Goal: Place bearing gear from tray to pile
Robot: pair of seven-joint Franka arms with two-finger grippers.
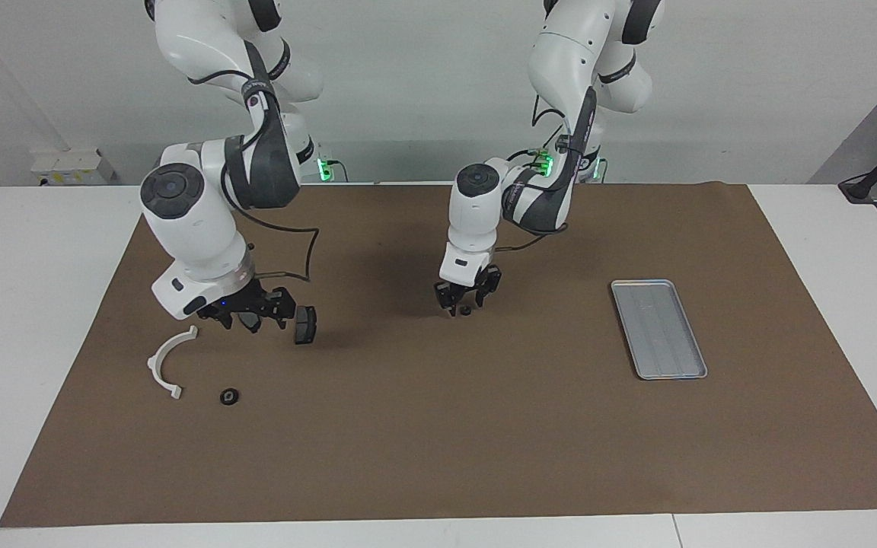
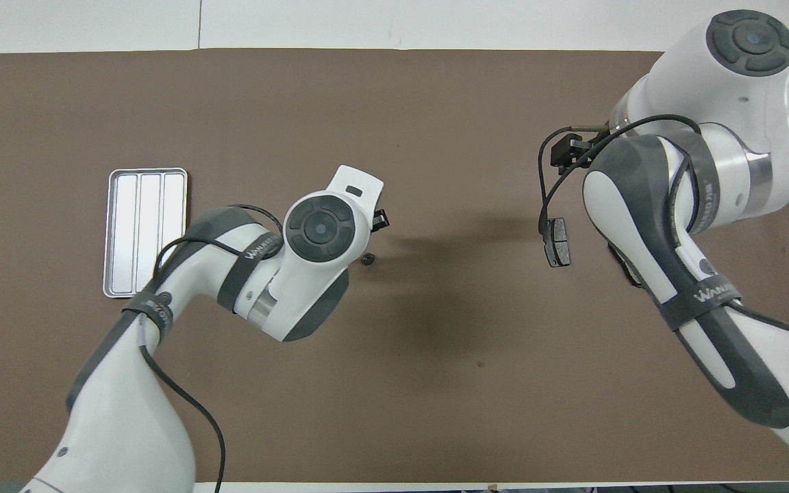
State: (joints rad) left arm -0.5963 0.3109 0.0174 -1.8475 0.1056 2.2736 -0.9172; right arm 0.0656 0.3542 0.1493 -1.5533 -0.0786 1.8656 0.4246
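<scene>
Bare mat (image 1: 545, 342) between tray (image 1: 659, 329) and bearing gear (image 1: 466, 310)

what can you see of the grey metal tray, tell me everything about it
The tray is a flat, oblong, pale grey piece that looks like metal, with rounded corners, a low raised rim and lengthwise ridges splitting its floor into three strips. It lies flat on the brown mat toward the left arm's end of the table, long side pointing away from the robots. Nothing is in it, and neither gripper is at it.
</scene>
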